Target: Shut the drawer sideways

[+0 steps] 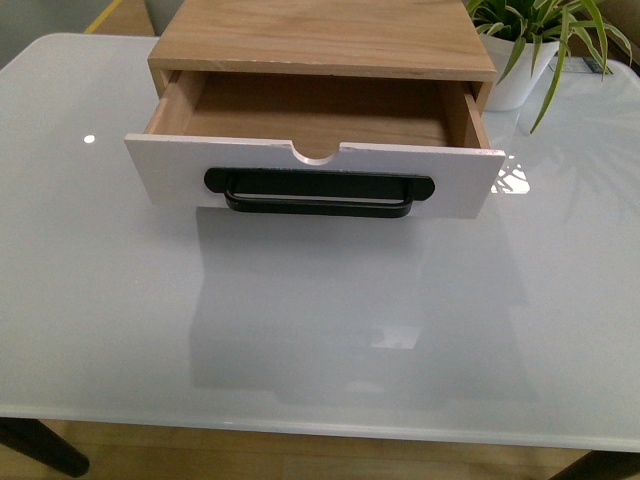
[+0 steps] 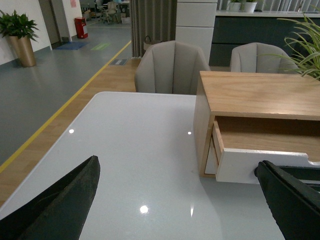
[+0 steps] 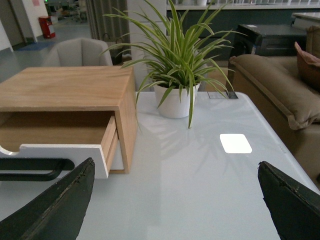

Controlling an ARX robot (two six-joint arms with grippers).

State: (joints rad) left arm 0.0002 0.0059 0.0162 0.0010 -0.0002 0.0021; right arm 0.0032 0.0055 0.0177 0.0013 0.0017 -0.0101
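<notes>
The drawer (image 1: 310, 175) stands pulled out of its wooden cabinet (image 1: 325, 38) at the far middle of the white table (image 1: 320, 330). It has a white front, a wide black bar handle (image 1: 318, 193) and a half-round notch in its top edge, with light wood inside. Neither arm shows in the front view. My left gripper (image 2: 182, 200) is open and empty over the table, to the left of the drawer (image 2: 260, 165). My right gripper (image 3: 175, 200) is open and empty over the table, to the right of the drawer (image 3: 60, 150).
A spider plant in a white pot (image 1: 530, 50) stands at the back right beside the cabinet, and shows in the right wrist view (image 3: 175, 100). Grey chairs (image 2: 172, 67) stand behind the table. A brown sofa (image 3: 280, 95) lies past the table's right edge.
</notes>
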